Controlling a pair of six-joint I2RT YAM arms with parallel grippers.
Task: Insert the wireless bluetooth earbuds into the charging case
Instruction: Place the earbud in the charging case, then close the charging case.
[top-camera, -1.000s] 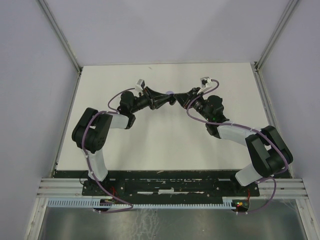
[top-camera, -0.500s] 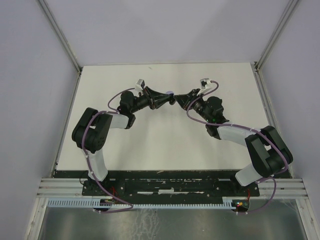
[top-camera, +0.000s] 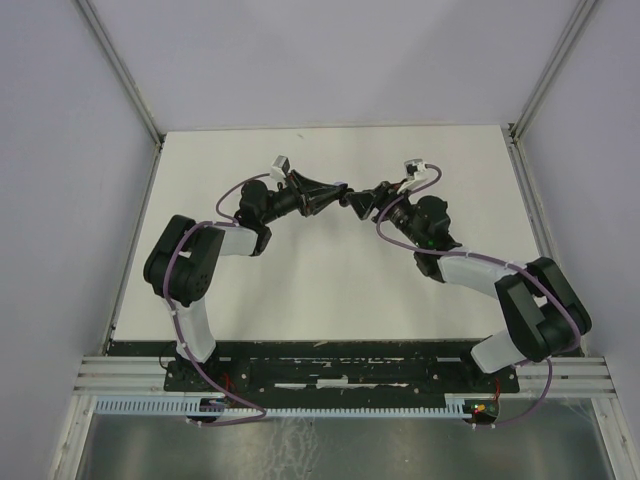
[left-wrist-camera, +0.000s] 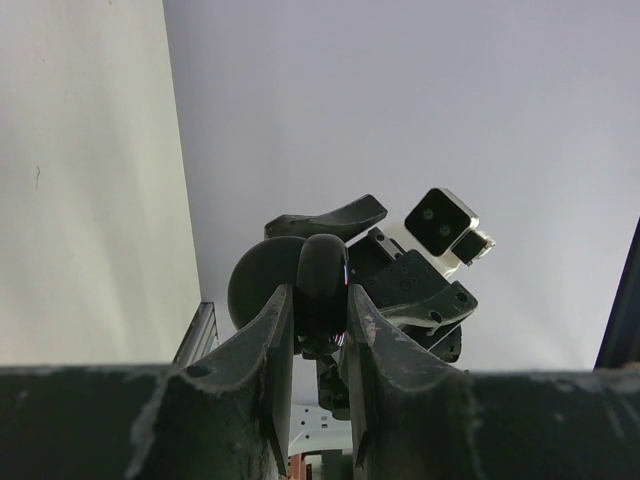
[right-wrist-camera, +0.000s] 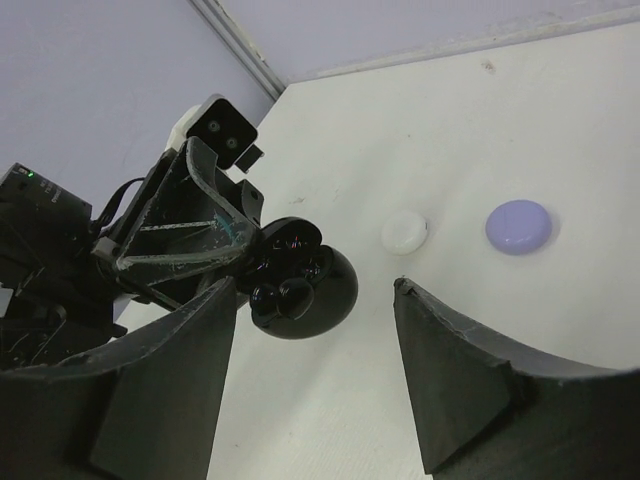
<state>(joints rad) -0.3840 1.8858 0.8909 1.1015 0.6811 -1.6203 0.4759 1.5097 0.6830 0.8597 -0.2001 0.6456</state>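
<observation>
Black arms, white links, apparently lilac cables.

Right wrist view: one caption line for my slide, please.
Left end effector holds the black charging case, framed by the open right end effector; white puck and lilac puck on the table.

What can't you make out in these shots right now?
Right wrist view: whether earbuds sit in the black charging case; it is dark on dark.
Left wrist view: the case's lower half, covered by the left gripper's fingers.
Top view: the white puck and lilac puck, too small or covered to find.
</observation>
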